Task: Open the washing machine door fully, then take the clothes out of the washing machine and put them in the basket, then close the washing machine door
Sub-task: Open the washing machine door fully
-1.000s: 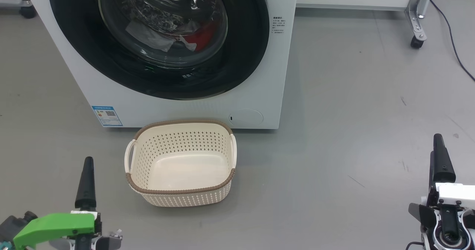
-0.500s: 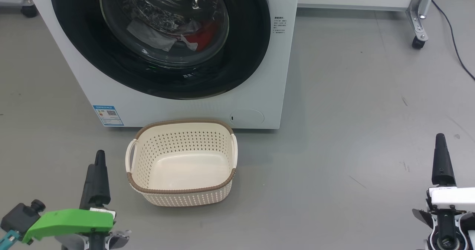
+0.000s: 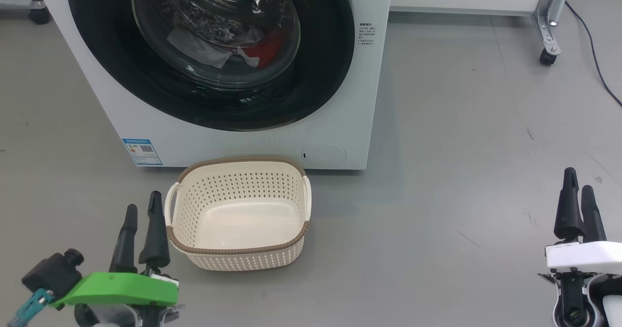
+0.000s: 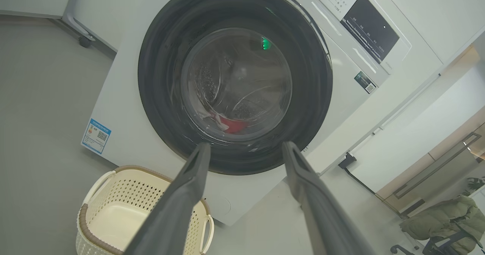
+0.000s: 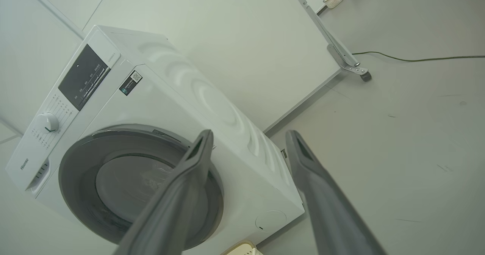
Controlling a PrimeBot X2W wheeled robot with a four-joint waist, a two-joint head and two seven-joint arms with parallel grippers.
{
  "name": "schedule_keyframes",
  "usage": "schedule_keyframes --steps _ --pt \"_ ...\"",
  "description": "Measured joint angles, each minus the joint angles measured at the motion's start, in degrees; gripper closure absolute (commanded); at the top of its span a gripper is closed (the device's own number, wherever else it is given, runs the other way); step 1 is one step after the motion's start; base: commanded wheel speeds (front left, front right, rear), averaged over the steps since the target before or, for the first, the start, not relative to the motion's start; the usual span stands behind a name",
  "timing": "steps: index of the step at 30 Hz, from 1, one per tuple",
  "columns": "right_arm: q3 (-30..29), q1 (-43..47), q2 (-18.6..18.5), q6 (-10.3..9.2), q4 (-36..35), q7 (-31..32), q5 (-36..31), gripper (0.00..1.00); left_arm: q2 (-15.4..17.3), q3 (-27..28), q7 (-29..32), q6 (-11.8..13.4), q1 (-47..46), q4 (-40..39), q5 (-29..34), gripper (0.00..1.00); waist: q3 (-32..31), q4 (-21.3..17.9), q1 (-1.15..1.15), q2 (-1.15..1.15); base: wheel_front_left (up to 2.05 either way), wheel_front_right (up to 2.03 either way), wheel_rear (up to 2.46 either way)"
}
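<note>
basket (image 3: 238, 249) before washing machine (image 3: 243, 145), clothes (image 3: 262, 52) inside

Washing machine door (image 3: 326, 64): glossy black rim, clear glass centre. Basket (image 3: 243, 260), 6 o'clock from door: matt cream plastic, brown woven-look rim. Floor (image 3: 461, 147): smooth grey.

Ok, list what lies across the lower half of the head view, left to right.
From the left: left gripper, fingers apart → basket, empty, on the floor in front of the washing machine → right gripper, fingers apart.
</note>
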Motion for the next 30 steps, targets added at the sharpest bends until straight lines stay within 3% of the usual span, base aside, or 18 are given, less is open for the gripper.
schedule_keyframes --steps 12,22,26,30 --pt "4.3 1.1 -1.8 -1.54 -0.1 -2.1 -12.0 0.00 0.3 -4.1 -2.2 0.1 0.1 0.5 14.4 0.00 -0.2 -0.1 0.00 0.00 0.00 0.00 0.00" --pt "6.9 1.1 -2.8 -2.68 -0.1 -3.6 -20.5 0.00 0.5 -6.8 -4.1 2.4 0.1 0.9 26.5 0.00 -0.2 -0.2 0.00 0.00 0.00 0.00 0.00" --pt "8.1 1.1 -4.0 -4.05 0.3 -3.8 -24.9 0.00 0.6 -8.2 -4.8 3.1 0.1 1.7 31.7 0.00 -0.2 -0.2 0.00 0.00 0.00 0.00 0.00" --pt "9.1 1.2 -4.6 -4.55 0.9 -3.8 -27.1 0.00 0.6 -8.9 -5.1 4.1 0.1 2.1 33.7 0.00 -0.1 -0.2 0.00 0.00 0.00 0.00 0.00"
